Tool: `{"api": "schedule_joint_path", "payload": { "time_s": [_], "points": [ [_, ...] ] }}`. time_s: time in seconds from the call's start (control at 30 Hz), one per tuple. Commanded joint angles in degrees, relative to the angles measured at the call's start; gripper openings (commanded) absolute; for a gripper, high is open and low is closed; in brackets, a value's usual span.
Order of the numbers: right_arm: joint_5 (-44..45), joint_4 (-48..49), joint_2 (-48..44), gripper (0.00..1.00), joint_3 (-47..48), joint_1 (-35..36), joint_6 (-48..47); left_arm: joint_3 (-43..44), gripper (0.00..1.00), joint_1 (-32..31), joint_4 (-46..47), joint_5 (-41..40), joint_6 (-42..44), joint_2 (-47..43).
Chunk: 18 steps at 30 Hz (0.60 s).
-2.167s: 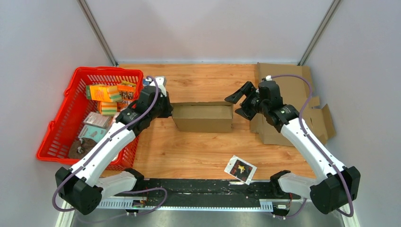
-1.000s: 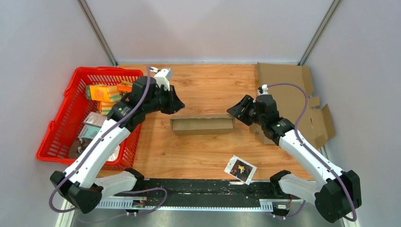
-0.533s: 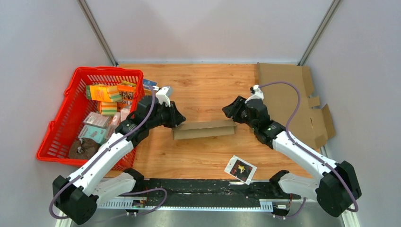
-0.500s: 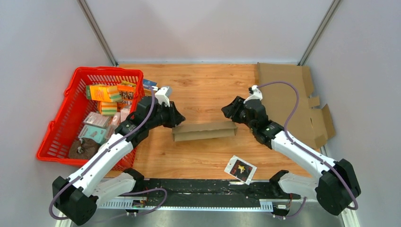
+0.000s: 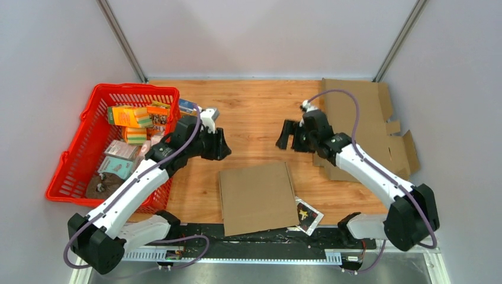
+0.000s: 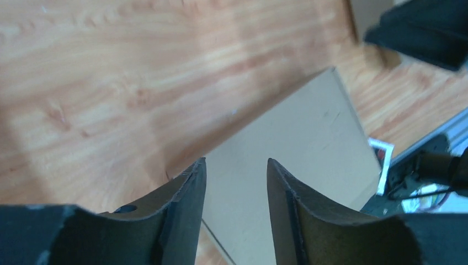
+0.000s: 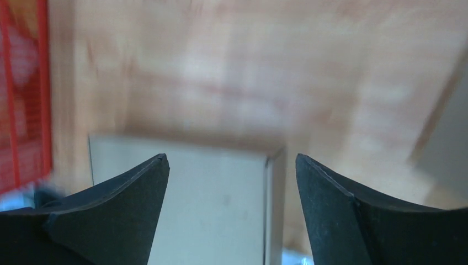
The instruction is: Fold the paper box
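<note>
At the far left the red basket sits packed with small cartons, and just beside it the left gripper hangs above the wooden table with its fingers spread and nothing between them; its wrist camera looks past the parted fingers at bare wood and a corner of cardboard below. Half a second ago the paper box was between the two arms as a narrow, half-collapsed strip. It is now let go and lies as one flat brown panel on the table, nearer the arm bases than either gripper, its near edge reaching over the black rail. At its right edge is a small printed packet, touching or partly tucked under the box, though the overhead view does not settle which. Farther right the right gripper is lifted clear, fingers wide apart and empty, with the spare cardboard sheets lying beyond it. The release seems to have cost the task its progress: the box looks fully flattened, not erected, so both arms would likely need to take hold of it again before any folding can go on
</note>
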Motion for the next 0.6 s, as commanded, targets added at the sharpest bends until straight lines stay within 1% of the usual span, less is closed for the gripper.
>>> {"api": "schedule_joint_path", "payload": {
  "time_s": [0.0, 0.03, 0.07, 0.1, 0.13, 0.17, 0.2, 0.23, 0.27, 0.33, 0.37, 0.4, 0.43, 0.5, 0.53, 0.57],
  "points": [
    [-8.57, -10.72, -9.73, 0.84, -6.20, 12.54, 2.38, -3.17, 0.46, -0.08, 4.40, 6.76, -1.90, 3.79],
    [-4.20, -12.12, -10.98, 0.73, -6.38, 15.62, 3.72, -2.55, 0.44, -0.26, 5.81, 7.83, -2.35, 5.81],
    [-1.98, -14.23, -12.30, 0.65, -6.82, 21.66, 4.86, -0.63, 0.42, -0.61, 7.13, 8.27, -2.53, 10.09],
    [0.48, -15.73, -14.31, 0.60, -7.00, 24.59, 8.09, 0.69, 0.39, -0.70, 6.97, 7.67, -2.88, 12.05],
    [4.77, -16.78, -15.20, 0.47, -8.22, 27.49, 9.25, 2.01, 0.39, -0.70, 6.45, 7.23, -2.80, 13.98],
    [6.38, -17.40, -16.08, 0.43, -8.93, 33.78, 10.40, 4.46, 0.38, -0.79, 6.01, 6.96, -2.62, 17.48],
    [8.22, -17.76, -17.48, 0.39, -9.72, 36.89, 11.71, 5.70, 0.38, -0.87, 5.57, 5.65, -2.27, 19.17],
    [10.85, -17.85, -17.93, 0.33, -11.55, 39.88, 13.64, 6.93, 0.38, -0.87, 5.04, 5.12, -2.01, 20.84],
    [11.05, -17.33, -18.11, 0.31, -12.27, 44.61, 14.71, 8.86, 0.38, -0.87, 4.69, 4.68, -1.66, 23.99],
    [10.53, -15.66, -17.06, 0.26, -13.85, 48.68, 17.07, 10.71, 0.38, -0.96, 3.55, 2.66, -0.86, 26.99],
    [10.00, -12.61, -16.27, 0.23, -15.25, 51.83, 17.44, 12.12, 0.38, -0.96, 3.10, 2.57, -0.60, 29.79],
    [9.82, -11.79, -13.74, 0.21, -15.26, 52.82, 17.96, 12.65, 0.37, -0.96, 2.93, 2.48, -0.34, 31.04],
    [9.65, -11.52, -12.32, 0.13, -15.09, 53.44, 18.75, 13.00, 0.37, -0.96, 2.84, 2.65, -0.42, 32.97],
    [11.12, -9.25, -8.73, 0.07, -15.26, 54.41, 18.93, 13.45, 0.36, -0.96, 3.45, 3.18, -0.86, 34.30],
    [11.83, -7.50, -7.84, 0.02, -15.70, 54.50, 19.37, 13.27, 0.36, -0.96, 4.06, 3.18, -1.12, 35.17],
    [12.97, -7.48, -6.96, 0.00, -15.96, 54.33, 21.20, 13.01, 0.35, -0.96, 4.15, 3.09, -1.12, 35.53]
  ]
}}
